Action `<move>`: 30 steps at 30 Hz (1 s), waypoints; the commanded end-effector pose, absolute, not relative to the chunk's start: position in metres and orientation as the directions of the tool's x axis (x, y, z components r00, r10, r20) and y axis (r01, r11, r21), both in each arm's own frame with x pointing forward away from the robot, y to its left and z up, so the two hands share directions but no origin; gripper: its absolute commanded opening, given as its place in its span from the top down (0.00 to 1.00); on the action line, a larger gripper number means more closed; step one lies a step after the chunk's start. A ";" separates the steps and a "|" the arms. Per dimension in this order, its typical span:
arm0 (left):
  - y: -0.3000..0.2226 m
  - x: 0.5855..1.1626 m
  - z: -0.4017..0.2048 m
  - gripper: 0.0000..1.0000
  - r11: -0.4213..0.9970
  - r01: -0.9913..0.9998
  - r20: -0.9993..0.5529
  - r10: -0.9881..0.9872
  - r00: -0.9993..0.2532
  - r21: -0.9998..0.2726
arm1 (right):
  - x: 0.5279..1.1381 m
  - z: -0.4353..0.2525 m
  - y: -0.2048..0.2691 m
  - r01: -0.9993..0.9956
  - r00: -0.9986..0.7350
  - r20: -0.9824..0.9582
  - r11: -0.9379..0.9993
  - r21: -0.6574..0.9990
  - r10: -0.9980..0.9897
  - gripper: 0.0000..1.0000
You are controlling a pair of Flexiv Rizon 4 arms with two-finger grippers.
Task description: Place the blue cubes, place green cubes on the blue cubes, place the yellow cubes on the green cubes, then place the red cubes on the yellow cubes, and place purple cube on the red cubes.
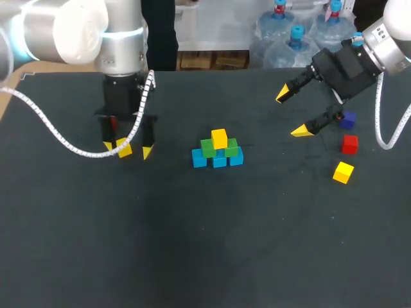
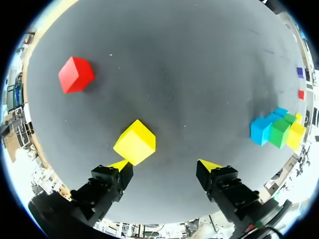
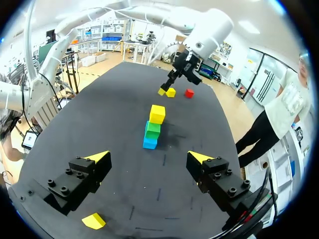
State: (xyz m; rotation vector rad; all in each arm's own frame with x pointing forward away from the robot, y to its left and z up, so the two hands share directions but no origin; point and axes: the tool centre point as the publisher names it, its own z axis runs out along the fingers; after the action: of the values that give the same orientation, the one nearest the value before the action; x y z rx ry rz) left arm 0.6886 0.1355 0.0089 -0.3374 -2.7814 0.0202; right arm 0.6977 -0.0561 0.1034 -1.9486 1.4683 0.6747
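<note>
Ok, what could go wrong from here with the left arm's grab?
The yellow cube sits off-centre, right beside one finger of the open left gripper, so closing may shove or twist it rather than grip it squarely. A skewed cube could then knock the small stack when placed.

Table (image 1: 192, 256) is dark grey, nearly black tbh. Middle stack: light-blue cubes (image 1: 199, 158), green cubes (image 1: 208, 148), top yellow cube (image 1: 219, 137). Loose ones: left yellow cube (image 1: 124, 149) + left red cube (image 2: 76, 74); other side has a purple cube (image 1: 348, 119) (dark, blue-ish), right red cube (image 1: 349, 144), right yellow cube (image 1: 343, 172). Left gripper (image 1: 127, 150) & right gripper (image 1: 291, 113): black w/ bright yellow tips.
</note>
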 end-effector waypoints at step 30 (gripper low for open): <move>0.132 0.693 0.050 0.00 0.791 0.610 0.141 0.610 -0.779 -0.053 | 0.698 0.103 -0.056 -0.965 0.259 -0.706 -0.207 -0.161 -0.659 0.00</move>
State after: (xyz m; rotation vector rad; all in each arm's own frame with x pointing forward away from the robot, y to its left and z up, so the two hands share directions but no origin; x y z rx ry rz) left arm 0.7003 0.1256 0.0375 -0.7358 -2.8200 -0.0061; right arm 0.6977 -0.0562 0.1034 -1.9486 1.4683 0.6747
